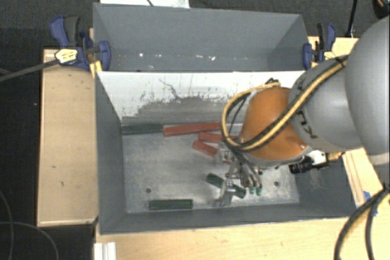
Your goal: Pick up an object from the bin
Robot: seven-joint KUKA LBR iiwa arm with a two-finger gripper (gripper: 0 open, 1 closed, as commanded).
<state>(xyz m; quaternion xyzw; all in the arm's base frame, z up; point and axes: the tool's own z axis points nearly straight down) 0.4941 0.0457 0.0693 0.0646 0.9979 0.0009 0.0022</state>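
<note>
My gripper (236, 184) hangs low over the bin floor, right of the middle and toward the front. A small dark green block (214, 180) lies just to its left, touching or nearly touching it. A short red-brown block (206, 147) lies a little behind the gripper, partly hidden by the arm's orange cover.
A long red-brown bar (190, 128) and a dark green bar (141, 128) lie end to end along the back wall. Another dark green bar (170, 204) lies flat by the front wall, left of the gripper. The arm covers the bin's right side.
</note>
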